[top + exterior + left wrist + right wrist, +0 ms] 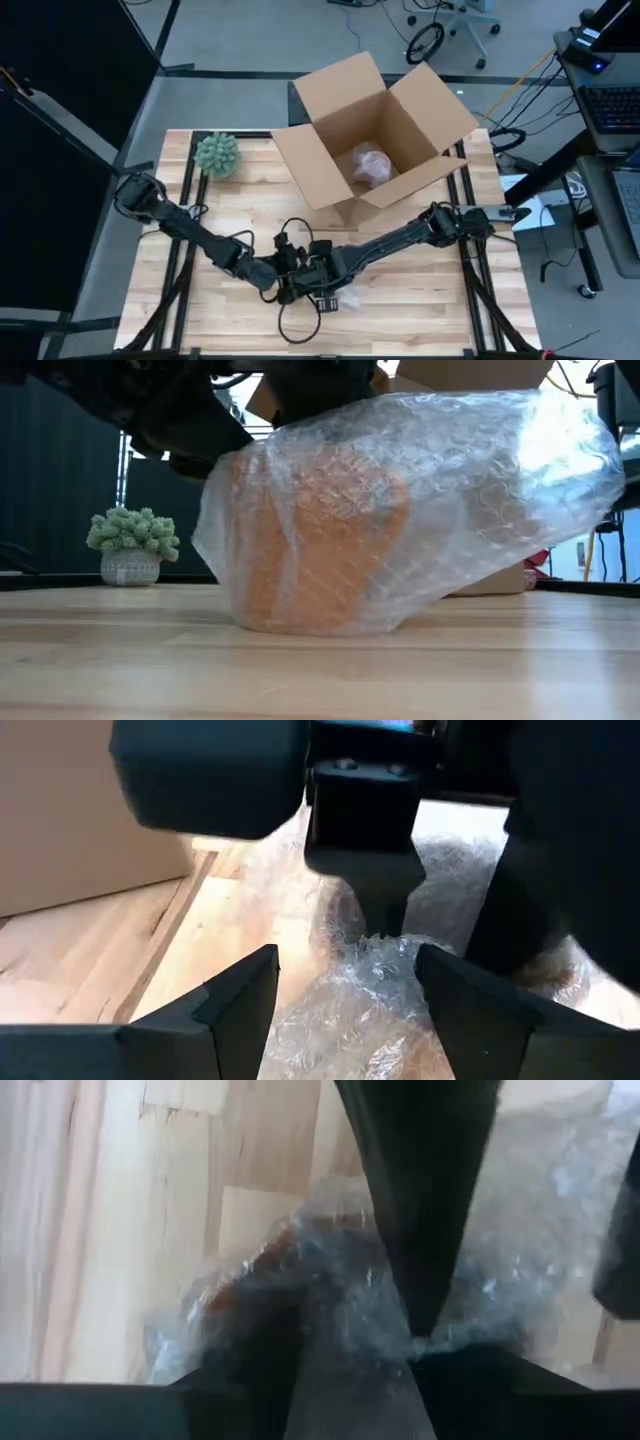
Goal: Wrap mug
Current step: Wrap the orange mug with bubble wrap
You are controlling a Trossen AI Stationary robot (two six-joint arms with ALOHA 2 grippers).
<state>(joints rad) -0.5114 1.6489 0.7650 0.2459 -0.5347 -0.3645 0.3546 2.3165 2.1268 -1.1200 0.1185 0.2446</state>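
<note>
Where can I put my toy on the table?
Bare wood lies near the front right corner of the table, and between the plant and the cardboard box. The front middle is crowded: both arms meet over the bubble-wrapped mug.

Around my table [420, 320] of pale wood planks, grey floor [230, 40] is stretching away on every side. A dark curtain or panel [60, 60] is standing along one side, and in the low view it is filling the left of the space behind the table. An office chair [455, 20] on castors is sitting on the floor past the far edge, with cables [425, 42] looping beside it. A desk with a keyboard [610, 105] is lining the other side. Bright light is coming through beyond the table in the low view.
</note>
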